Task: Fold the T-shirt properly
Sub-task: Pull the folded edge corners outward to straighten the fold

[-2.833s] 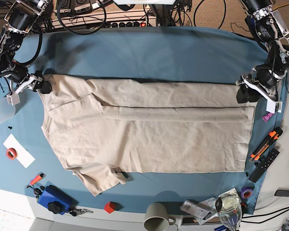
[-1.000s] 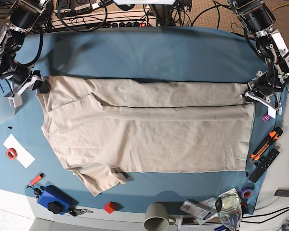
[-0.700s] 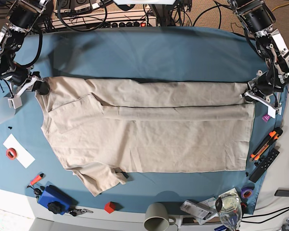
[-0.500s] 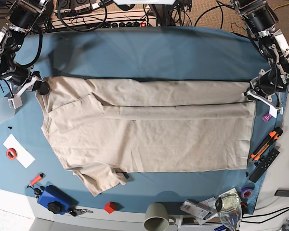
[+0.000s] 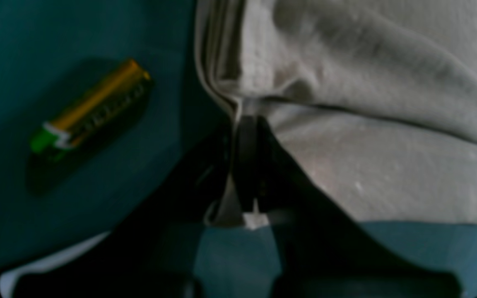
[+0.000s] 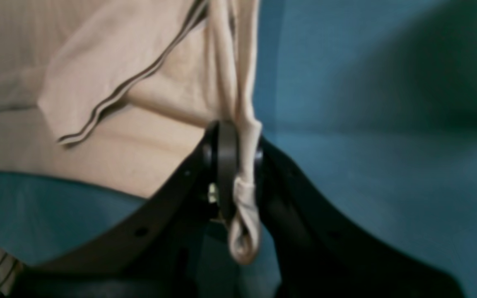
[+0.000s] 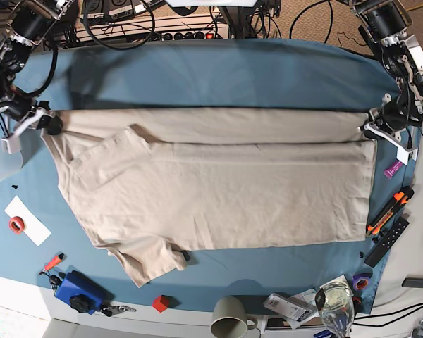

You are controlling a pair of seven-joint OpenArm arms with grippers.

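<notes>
Overhead, the T-shirt [image 7: 218,186] lies spread across the middle of the worktop [image 7: 218,70], which is covered by a blue-teal cloth reaching almost to every edge of the frame. The upper strip of the shirt is folded over, and one short sleeve sticks out at lower left. The right gripper [image 7: 48,124], at the left edge of the base view, is clamped on the shirt's upper left corner; its wrist view shows a pinched loop of beige fabric between the black fingers [image 6: 227,165]. The left gripper [image 7: 372,129], at the right edge, is closed on the shirt's upper right corner. Clutter rings the cloth: a battery [image 5: 91,107] just beside the shirt's hem, a grey mug [image 7: 230,318] at the bottom, a blue box [image 7: 79,290] at lower left, an orange marker [image 7: 389,210] at right. Cables [image 7: 127,17] run along the top behind the worktop.
</notes>
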